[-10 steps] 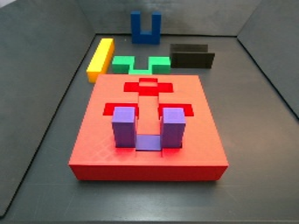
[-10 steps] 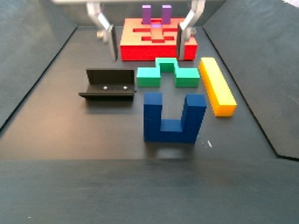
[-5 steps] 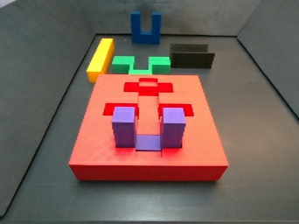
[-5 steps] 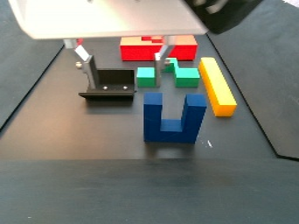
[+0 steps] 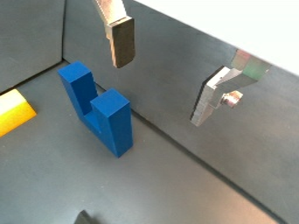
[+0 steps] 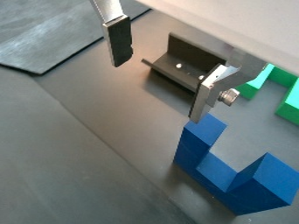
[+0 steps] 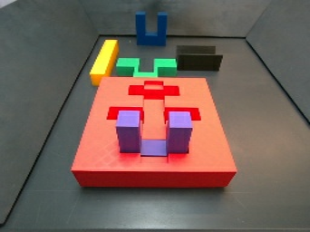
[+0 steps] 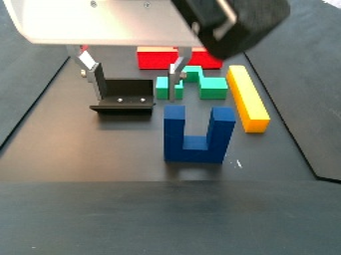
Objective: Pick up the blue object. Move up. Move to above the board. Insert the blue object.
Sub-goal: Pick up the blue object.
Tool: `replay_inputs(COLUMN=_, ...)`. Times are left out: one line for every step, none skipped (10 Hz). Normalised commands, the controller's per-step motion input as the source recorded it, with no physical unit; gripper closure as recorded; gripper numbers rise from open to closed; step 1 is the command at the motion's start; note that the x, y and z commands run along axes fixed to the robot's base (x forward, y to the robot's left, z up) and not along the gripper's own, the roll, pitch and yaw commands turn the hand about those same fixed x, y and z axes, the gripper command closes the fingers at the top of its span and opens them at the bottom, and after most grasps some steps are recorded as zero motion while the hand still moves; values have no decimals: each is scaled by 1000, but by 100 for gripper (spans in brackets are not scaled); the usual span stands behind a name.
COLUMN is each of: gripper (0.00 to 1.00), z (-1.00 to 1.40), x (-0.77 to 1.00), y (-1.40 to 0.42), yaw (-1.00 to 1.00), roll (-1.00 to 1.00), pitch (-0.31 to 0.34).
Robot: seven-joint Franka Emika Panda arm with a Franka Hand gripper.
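Observation:
The blue object (image 8: 200,134) stands upright on the dark floor, its two prongs pointing up, and shows in both wrist views (image 5: 100,109) (image 6: 228,162) and far back in a side view (image 7: 149,27). My gripper (image 8: 134,68) hangs open above the bare floor, beside the blue object and apart from it. Nothing lies between its fingers (image 5: 121,44) (image 6: 214,87). The red board (image 7: 151,127) carries a purple U-shaped block (image 7: 151,131) at one end. In a side view the board (image 8: 160,57) is mostly hidden behind the arm.
A green block (image 8: 189,85) and a long yellow block (image 8: 246,97) lie between the blue object and the board. The fixture (image 6: 187,66) sits just beyond the fingers. Grey walls (image 7: 242,18) enclose the floor.
The arm has moved a little sideways and lowered. Its open fingers now hang over the bare floor. The blocks have not moved.

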Motion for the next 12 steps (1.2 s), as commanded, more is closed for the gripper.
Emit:
replay_inputs(gripper=0, z=-291, x=0, y=0, yaw=-171, roll=-180, pitch=-180)
replay_inputs(gripper=0, z=-377, x=37, y=-169, yaw=-46, roll=0, pitch=-67)
replay_inputs(gripper=0, z=-274, x=23, y=-263, yaw=-34, roll=29, pitch=0)
replay_inputs(gripper=0, z=-217, x=0, y=-229, yaw=-34, roll=43, pitch=0)
replay_inputs(gripper=0, z=-197, x=0, y=-200, yaw=-57, roll=44, pitch=0)
replay_inputs(gripper=0, z=-120, x=-183, y=-77, yaw=-140, roll=30, pitch=0)
replay_inputs(gripper=0, z=0, x=-534, y=-23, yaw=-294, roll=7, pitch=0)
replay_inputs(gripper=0, z=0, x=-511, y=-40, yaw=-300, roll=0, pitch=-4)
replay_inputs(gripper=0, z=0, x=-409, y=-83, yaw=-269, roll=0, pitch=-26)
replay_inputs(gripper=0, z=-166, x=-209, y=-34, yaw=-60, roll=59, pitch=-11)
replay_inputs(gripper=0, z=-311, x=0, y=0, yaw=31, roll=61, pitch=0)
replay_inputs(gripper=0, z=-286, x=211, y=194, yaw=220, roll=9, pitch=29)
